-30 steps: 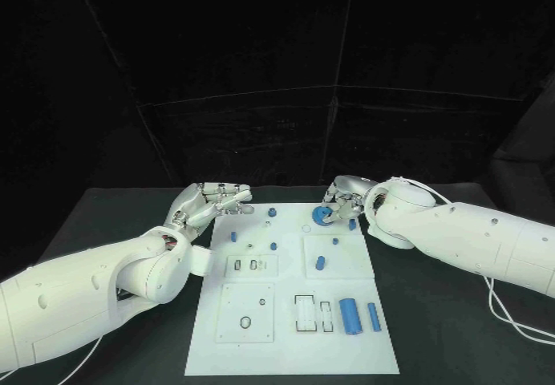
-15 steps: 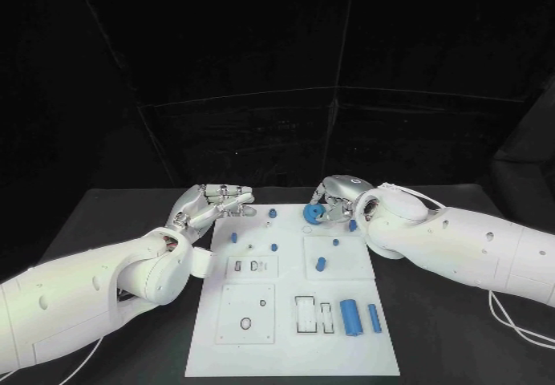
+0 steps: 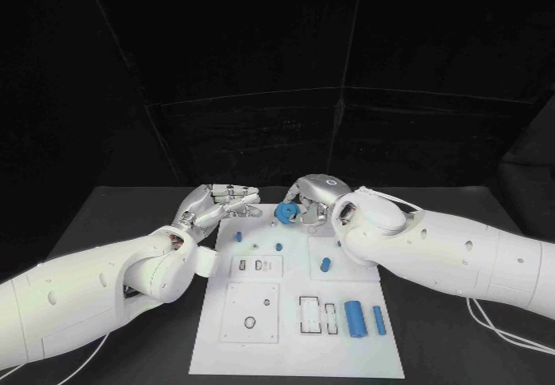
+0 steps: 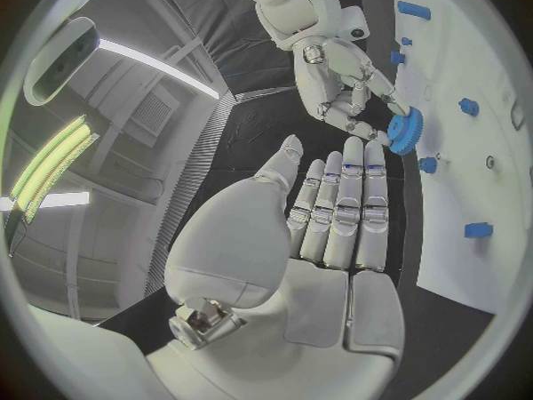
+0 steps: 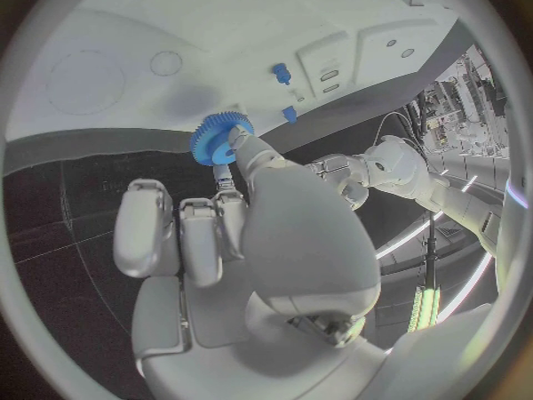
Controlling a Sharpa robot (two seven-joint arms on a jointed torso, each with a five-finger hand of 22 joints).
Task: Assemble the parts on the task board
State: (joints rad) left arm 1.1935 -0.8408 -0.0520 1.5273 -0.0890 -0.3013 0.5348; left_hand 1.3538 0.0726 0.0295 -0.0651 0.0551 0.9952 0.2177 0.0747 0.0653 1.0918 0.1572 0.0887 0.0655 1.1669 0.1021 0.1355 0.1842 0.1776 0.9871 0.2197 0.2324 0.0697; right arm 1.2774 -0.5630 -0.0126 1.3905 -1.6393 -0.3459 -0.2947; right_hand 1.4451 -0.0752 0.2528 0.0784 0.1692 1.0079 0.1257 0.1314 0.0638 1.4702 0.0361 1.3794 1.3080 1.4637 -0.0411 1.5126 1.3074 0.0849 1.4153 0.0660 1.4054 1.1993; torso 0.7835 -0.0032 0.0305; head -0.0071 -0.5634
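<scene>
So the right hand (image 3: 310, 200) is pinching a small blue toothed plastic gear (image 3: 285, 212) between its fingertips and hovering it over the far end of the white rectangular task board (image 3: 347, 273), a bit left of the board's middle line. The left hand (image 3: 217, 200) is sitting just off the board's far left corner with its fingers lying straight and close together, holding nothing.

My take on doing this bit well: keep the gear flat to the board and line its bore up over whichever peg it belongs on before lowering. I honestly can't tell which peg that is.

The right wrist view is showing the gear's teeth (image 5: 221, 138) and the fingertip grip way clearer than the head view. The left wrist view is catching the gear (image 4: 405, 132) from the side, clear of the board.
</scene>
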